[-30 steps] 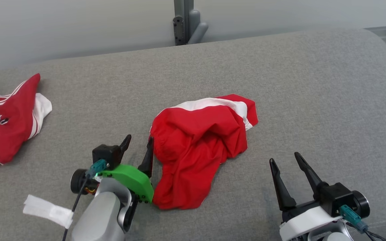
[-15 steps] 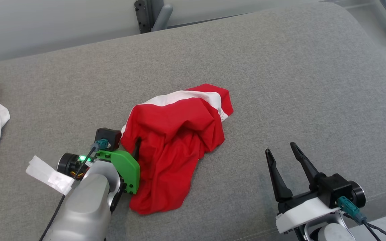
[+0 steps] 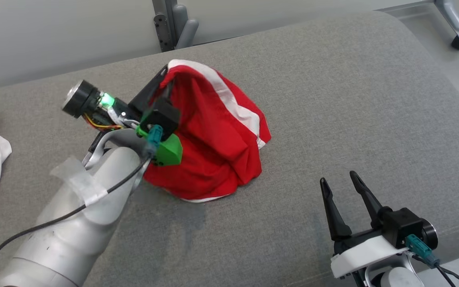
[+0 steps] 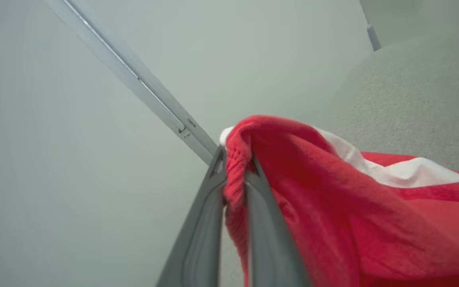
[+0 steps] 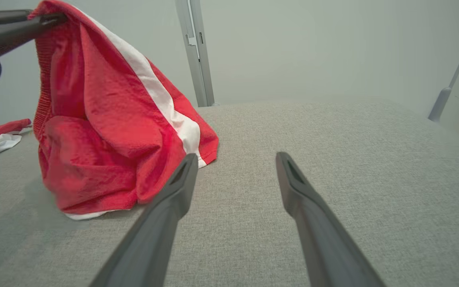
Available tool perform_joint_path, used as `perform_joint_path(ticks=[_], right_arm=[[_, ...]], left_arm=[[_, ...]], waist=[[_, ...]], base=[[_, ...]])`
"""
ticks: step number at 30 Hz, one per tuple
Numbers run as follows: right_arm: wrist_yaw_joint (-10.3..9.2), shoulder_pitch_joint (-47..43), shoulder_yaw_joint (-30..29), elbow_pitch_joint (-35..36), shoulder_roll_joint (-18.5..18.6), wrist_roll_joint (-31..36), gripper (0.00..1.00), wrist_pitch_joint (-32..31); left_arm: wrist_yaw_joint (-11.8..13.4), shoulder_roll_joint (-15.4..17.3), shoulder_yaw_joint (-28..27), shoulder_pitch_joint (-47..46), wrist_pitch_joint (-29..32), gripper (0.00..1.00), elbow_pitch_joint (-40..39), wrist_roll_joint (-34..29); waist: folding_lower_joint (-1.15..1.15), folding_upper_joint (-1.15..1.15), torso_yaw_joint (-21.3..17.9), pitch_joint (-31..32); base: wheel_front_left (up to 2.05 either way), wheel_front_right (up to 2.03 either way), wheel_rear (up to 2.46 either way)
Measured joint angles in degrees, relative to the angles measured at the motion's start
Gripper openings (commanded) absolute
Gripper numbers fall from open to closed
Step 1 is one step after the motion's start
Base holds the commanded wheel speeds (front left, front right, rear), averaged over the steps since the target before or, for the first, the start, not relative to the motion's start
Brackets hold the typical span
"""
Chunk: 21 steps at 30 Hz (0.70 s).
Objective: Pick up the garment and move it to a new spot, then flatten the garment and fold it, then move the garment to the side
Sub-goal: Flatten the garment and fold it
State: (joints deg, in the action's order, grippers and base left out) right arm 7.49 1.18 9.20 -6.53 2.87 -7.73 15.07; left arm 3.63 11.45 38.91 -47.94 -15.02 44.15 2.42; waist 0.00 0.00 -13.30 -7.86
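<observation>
So far: L end effector (image 3: 165, 75) pinches garment (image 3: 217, 135) edge, part-raised, lower folds on grey cushion (image 3: 333, 99). R end effector (image 3: 338, 178) wide, empty. I judge relocate, flatten, fold, side-move all pending.

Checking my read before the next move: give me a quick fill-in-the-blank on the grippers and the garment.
The left gripper is ____ on the raised edge of the red garment.
The right gripper has its jaws ____ and holds nothing.
The stripe on the red garment is ____.
The garment's lower folds rest on the ____ cushion.
Missing words: shut; open; white; grey.
</observation>
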Motion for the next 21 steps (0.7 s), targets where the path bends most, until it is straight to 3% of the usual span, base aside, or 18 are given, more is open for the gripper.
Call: perform_joint_path(ticks=[4,9,11,12,17,21], right_arm=[[0.00,0.0,-0.3,0.1,0.0,0.0,1.00,0.0],[0.01,-0.3,-1.2,0.7,0.0,-0.2,1.00,0.0],[0.00,-0.7,-1.6,0.7,0.0,-0.2,1.00,0.0],[0.00,-0.8,-1.7,0.7,0.0,-0.2,1.00,0.0],[0.00,-0.7,-1.8,0.7,0.0,-0.3,1.00,0.0],[0.00,-0.7,-2.4,0.7,0.0,-0.3,1.00,0.0]], left_arm=[[2.8,4.0,4.8,1.3,-0.1,0.00,-12.3,-6.4],[7.6,8.7,13.2,9.3,-0.1,0.00,-19.6,-12.5],[9.0,9.1,15.6,12.9,-0.1,0.35,-19.6,-12.5],[9.7,9.2,16.2,14.9,-0.1,1.00,-19.1,-11.7],[13.5,8.9,17.0,21.2,-0.1,1.00,-16.8,-7.9],[17.4,9.0,13.9,25.1,-0.1,1.00,-18.0,-3.2]], waist=[[0.00,0.00,0.7,0.3],[0.00,0.00,1.9,-0.2],[0.00,0.00,2.6,-0.5],[0.00,0.00,2.9,-0.7],[0.00,0.00,4.8,-1.3],[0.00,0.00,6.2,-1.2]], base=[[0.00,0.00,0.00],[0.00,0.00,0.00],[0.00,0.00,0.00],[0.00,0.00,0.00],[0.00,0.00,0.00],[0.00,0.00,0.00]])
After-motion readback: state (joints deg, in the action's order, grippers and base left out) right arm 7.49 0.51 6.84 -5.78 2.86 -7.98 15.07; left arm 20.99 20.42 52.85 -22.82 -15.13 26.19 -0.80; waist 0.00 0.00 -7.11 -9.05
